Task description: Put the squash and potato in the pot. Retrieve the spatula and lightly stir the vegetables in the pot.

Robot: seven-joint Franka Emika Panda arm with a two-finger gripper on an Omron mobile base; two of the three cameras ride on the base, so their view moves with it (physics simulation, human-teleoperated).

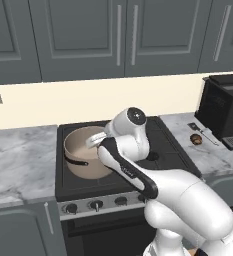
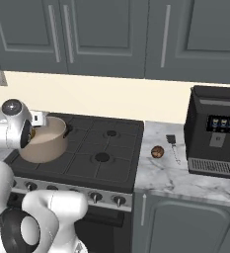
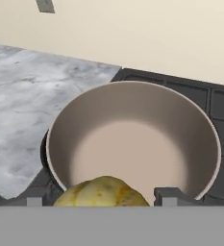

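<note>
Pot (image 3: 132, 115) sits on stove (image 1: 163, 140) directly beyond fingertips (image 3: 167, 194), pale inside bare. Squash (image 3: 101, 192) sits between fingers of gripper (image 3: 101, 198), fingers spread to its width and closed against it, above pot's near rim. Potato (image 2: 157, 151) and spatula (image 2: 174, 147) lie well apart from fingers on counter (image 2: 185, 173), just beside coffee machine (image 2: 212, 131).

The pot (image 3: 132, 139) is showing a smooth, matt beige wall, like enamel. The squash (image 3: 101, 193) is looking waxy, with mottled yellow skin. The counter (image 1: 18, 160) is reading as polished grey-veined marble, the stove top (image 2: 101, 143) as dull black metal, the potato (image 2: 157, 151) as rough and brown
</note>
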